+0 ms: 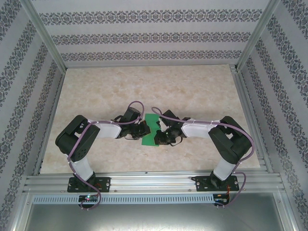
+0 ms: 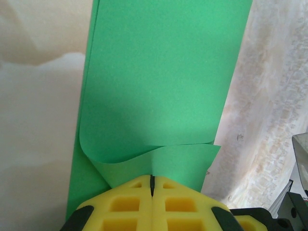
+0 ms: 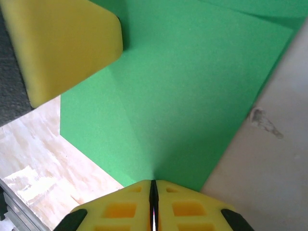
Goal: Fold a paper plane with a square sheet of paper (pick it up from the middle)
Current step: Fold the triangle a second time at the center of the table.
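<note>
The square sheet of paper [image 1: 150, 129] is bright green and folded into a narrow strip. It sits between my two grippers over the middle of the table. My left gripper [image 1: 142, 132] is shut on its left edge. In the left wrist view the yellow fingertips [image 2: 152, 177] pinch a curled lower flap of the paper [image 2: 163, 86]. From the other side, my right gripper [image 1: 159, 134] is almost shut at the sheet too. In the right wrist view its jaws [image 3: 154, 182] are at the paper [image 3: 192, 96], which bends up in a soft crease. A yellow finger of the left gripper [image 3: 62, 43] shows at the upper left.
The marble-patterned table [image 1: 144, 86] stretches away behind the grippers. Patterned walls and slanted aluminium posts [image 1: 43, 38] box in the workspace. An aluminium rail [image 1: 154, 183] carrying both arm bases runs along the near edge.
</note>
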Robot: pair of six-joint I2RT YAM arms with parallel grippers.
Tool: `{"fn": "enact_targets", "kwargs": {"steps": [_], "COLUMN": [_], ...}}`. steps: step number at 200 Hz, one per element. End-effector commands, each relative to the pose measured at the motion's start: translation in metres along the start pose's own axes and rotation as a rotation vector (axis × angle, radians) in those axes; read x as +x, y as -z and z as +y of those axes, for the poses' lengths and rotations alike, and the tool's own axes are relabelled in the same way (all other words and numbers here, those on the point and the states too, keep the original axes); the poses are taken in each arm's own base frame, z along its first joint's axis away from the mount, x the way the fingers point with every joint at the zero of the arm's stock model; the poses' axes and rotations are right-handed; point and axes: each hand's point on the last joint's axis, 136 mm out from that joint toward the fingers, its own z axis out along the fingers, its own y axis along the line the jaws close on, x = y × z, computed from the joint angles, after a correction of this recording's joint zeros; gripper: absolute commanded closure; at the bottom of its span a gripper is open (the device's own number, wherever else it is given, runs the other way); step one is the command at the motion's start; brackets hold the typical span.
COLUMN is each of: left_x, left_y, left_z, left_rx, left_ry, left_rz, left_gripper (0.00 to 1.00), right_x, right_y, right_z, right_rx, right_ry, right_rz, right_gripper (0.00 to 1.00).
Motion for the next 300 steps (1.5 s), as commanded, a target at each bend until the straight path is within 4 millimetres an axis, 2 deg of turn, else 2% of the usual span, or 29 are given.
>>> {"fn": "enact_targets", "kwargs": {"steps": [1, 41, 110, 161, 181, 211, 226, 268, 300], "left_x": [0.008, 0.008, 0.009, 0.009, 0.009, 0.008, 0.008, 0.007, 0.007], "left_y": [0.002, 0.002, 0.002, 0.001, 0.000, 0.001, 0.001, 0.001, 0.002], "left_z": [0.028, 0.028, 0.029, 0.030, 0.029, 0.026, 0.025, 0.021, 0.018], "left_rx": [-0.111, -0.112, -0.113, -0.112, -0.108, -0.101, -0.098, -0.084, -0.077], "left_ry": [0.016, 0.017, 0.018, 0.018, 0.017, 0.012, 0.013, 0.010, 0.003], "left_rz": [0.021, 0.019, 0.022, 0.022, 0.025, 0.025, 0.024, 0.026, 0.027], "left_gripper": [1.00, 1.00, 1.00, 1.00, 1.00, 1.00, 1.00, 1.00, 1.00], "right_x": [0.034, 0.038, 0.052, 0.062, 0.053, 0.023, 0.010, -0.015, -0.013], "right_y": [-0.007, 0.004, -0.001, 0.003, 0.013, 0.037, 0.041, 0.027, 0.007], "right_z": [-0.028, -0.027, -0.042, -0.044, -0.033, -0.002, 0.010, 0.023, 0.005], "right_rx": [0.079, 0.078, 0.101, 0.066, 0.049, -0.004, -0.035, -0.061, -0.015], "right_ry": [-0.067, -0.054, -0.095, -0.133, -0.103, -0.048, -0.038, -0.048, -0.081], "right_rz": [0.090, 0.072, 0.097, 0.088, 0.048, -0.056, -0.091, -0.100, -0.054], "right_gripper": [0.89, 0.89, 0.89, 0.88, 0.88, 0.87, 0.87, 0.87, 0.88]}}
